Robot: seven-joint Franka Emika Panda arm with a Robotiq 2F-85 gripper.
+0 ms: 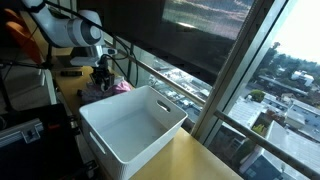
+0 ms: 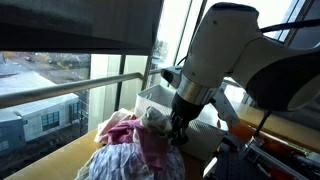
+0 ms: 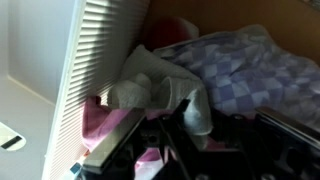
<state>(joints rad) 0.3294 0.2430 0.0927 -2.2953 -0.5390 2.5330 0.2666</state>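
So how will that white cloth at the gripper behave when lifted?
Probably floppy: the white cloth is bunched and folded at the gripper, so it should drape when lifted. Likely light, since it looks like thin fabric. It lies against the checked garment and pink cloth, so it may drag them.

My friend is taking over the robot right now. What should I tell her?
The gripper is shut on the white cloth, low over the clothes pile.
Things: the pile lies on the table beside the white bin; the cloth is close to the bin's ribbed wall.
Done: cloth pinched.
Left: cloth not yet clear of the pile; no clothes show inside the bin.
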